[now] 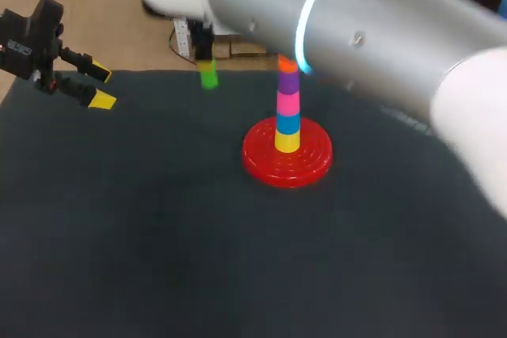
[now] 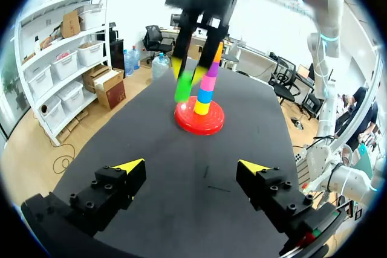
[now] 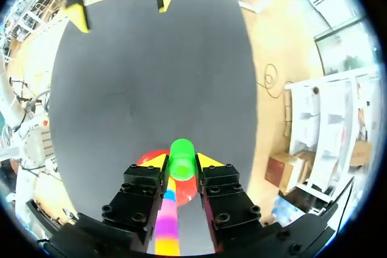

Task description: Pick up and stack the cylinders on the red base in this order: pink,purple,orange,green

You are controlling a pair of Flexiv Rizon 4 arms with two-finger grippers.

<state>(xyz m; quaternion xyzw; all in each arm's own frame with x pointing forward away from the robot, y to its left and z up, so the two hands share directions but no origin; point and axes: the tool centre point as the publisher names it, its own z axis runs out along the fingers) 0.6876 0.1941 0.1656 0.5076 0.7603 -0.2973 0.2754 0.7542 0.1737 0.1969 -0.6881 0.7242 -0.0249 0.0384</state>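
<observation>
The left hand (image 1: 101, 86) hangs over the far left corner of the dark surface (image 1: 142, 227). Its two yellow-tipped fingers are spread wide, with nothing between them. Further right, the right hand (image 1: 206, 61) points down from the thick right arm (image 1: 372, 29), which crosses in from the right side. Its fingers are closed from two sides on the green cylinder (image 1: 208, 78), which is held upright in the air. The cylinder sits just to the left of the stack and does not touch it. In the right wrist view the green piece fills the gap between the fingertips. Right of it, near the middle of the surface, the red base (image 1: 261, 160) carries a column. From the bottom up this is a yellow cylinder (image 1: 287, 142), a blue cylinder (image 1: 287, 123), the pink cylinder (image 1: 287, 104), the purple cylinder (image 1: 288, 83) and the orange cylinder (image 1: 285, 63). The top of the orange cylinder is partly hidden by the arm.
</observation>
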